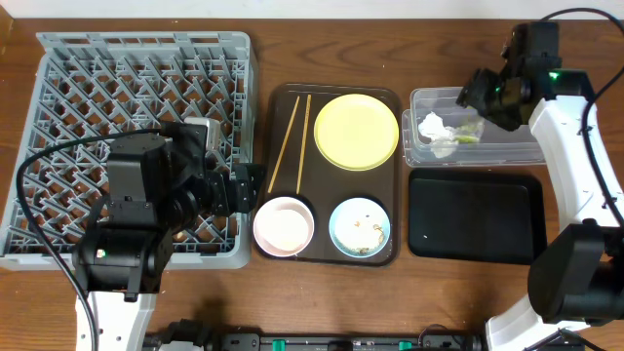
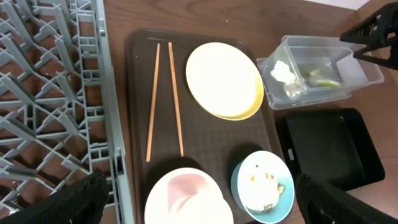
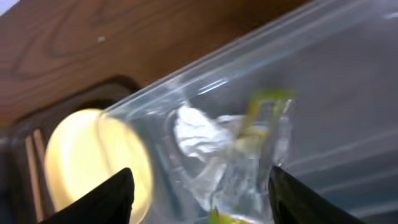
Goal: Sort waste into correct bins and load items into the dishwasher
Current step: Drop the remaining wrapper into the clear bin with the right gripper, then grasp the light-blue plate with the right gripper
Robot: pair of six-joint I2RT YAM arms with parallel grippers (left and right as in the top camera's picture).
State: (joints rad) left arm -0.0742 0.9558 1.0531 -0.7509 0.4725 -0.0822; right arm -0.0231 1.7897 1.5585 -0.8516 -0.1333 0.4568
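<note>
The clear tub (image 1: 507,151) holds the crumpled white tissue (image 1: 435,128) and the green-yellow snack wrapper (image 1: 469,136); both also show in the right wrist view, tissue (image 3: 198,134) and wrapper (image 3: 268,99). My right gripper (image 1: 480,95) hangs open and empty just above the tub. The black tray (image 1: 475,216) lies in front of it. On the brown serving tray (image 1: 281,97) are the yellow plate (image 1: 356,131), two chopsticks (image 1: 292,141), the white-pink bowl (image 1: 284,225) and the light blue bowl (image 1: 360,226) with crumbs. My left gripper (image 2: 198,202) is open over the white-pink bowl (image 2: 186,196). The white cup is hidden.
The grey dish rack (image 1: 88,88) fills the left side of the table, with my left arm over its front right corner. The wooden table (image 1: 390,39) runs behind everything. The right arm's white link (image 1: 570,166) stands along the right edge.
</note>
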